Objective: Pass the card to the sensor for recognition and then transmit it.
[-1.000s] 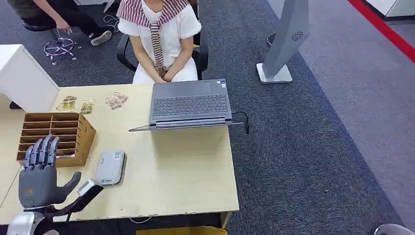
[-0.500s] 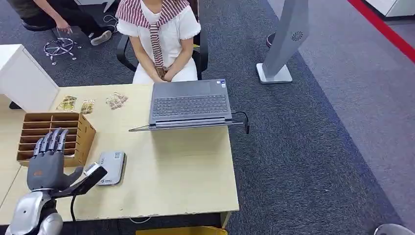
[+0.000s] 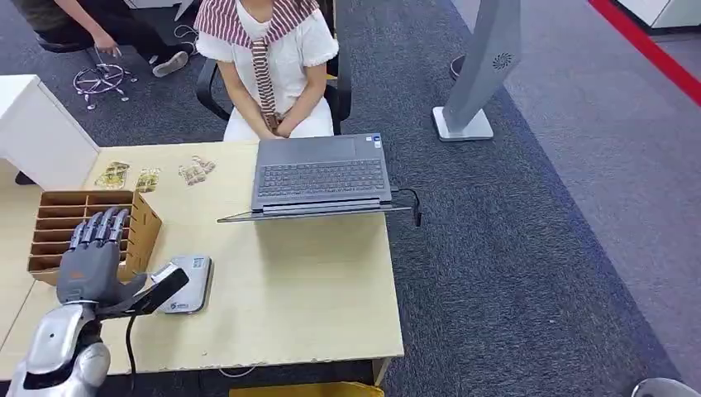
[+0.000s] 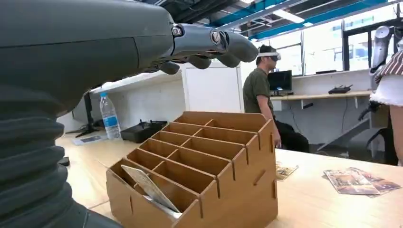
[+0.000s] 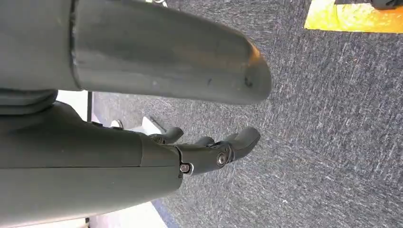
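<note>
Grey and flat, your left hand [image 3: 92, 263] hovers over the near-left corner of the pale wood counter [image 3: 314, 289], fingers straight and spread toward the cardboard organizer [image 3: 91, 234], thumb out to the side, holding nothing; its silver forearm rises from the picture's lower edge. One card [image 4: 148, 186] leans tilted in the organizer's nearest compartment in the left wrist view. One small grey sensor box [image 3: 187, 284] lies flat just right of the hand, partly covered by the dark wrist camera arm. One open laptop [image 3: 321, 175] sits at the far edge, before one seated person [image 3: 269, 62]. Several flat picture cards lie in a row beyond the organizer. Your right hand [image 5: 209, 149] hangs over grey carpet, fingers loosely curled with nothing in them.
</note>
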Robot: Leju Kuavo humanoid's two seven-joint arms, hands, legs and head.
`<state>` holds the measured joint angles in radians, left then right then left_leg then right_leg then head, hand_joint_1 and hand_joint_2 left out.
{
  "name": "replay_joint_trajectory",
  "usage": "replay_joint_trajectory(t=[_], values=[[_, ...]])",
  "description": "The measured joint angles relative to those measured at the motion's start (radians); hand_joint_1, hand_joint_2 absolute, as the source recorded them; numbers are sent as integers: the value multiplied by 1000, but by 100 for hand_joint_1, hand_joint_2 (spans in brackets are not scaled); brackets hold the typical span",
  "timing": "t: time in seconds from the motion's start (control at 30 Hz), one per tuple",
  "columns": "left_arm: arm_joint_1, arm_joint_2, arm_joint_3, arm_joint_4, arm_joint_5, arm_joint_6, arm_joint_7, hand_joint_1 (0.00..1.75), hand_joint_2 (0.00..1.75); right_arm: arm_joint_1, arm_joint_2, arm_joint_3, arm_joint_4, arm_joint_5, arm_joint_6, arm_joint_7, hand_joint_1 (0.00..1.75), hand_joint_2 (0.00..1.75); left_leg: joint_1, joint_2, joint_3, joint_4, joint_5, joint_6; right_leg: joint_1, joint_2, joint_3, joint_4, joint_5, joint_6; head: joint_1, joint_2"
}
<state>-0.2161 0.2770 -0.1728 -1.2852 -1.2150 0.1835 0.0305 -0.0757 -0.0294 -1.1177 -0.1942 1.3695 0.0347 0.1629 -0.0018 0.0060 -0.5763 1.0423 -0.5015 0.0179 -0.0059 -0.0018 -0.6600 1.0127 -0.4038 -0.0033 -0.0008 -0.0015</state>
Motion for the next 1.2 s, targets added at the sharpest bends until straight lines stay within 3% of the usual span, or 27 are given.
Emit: replay_joint_trajectory(t=[0.57, 1.2], values=[[13, 78, 4, 36, 51, 2, 9, 0, 175, 1, -6, 0, 0, 1, 1, -8, 0, 0, 0, 0, 0, 0, 0, 0, 0, 0, 0, 0, 0, 0, 0, 0], [33, 92, 44, 37, 57, 26, -3, 0, 175, 1, -11, 1, 0, 16, 1, -15, 0, 0, 0, 0, 0, 0, 0, 0, 0, 0, 0, 0, 0, 0, 0, 0]])
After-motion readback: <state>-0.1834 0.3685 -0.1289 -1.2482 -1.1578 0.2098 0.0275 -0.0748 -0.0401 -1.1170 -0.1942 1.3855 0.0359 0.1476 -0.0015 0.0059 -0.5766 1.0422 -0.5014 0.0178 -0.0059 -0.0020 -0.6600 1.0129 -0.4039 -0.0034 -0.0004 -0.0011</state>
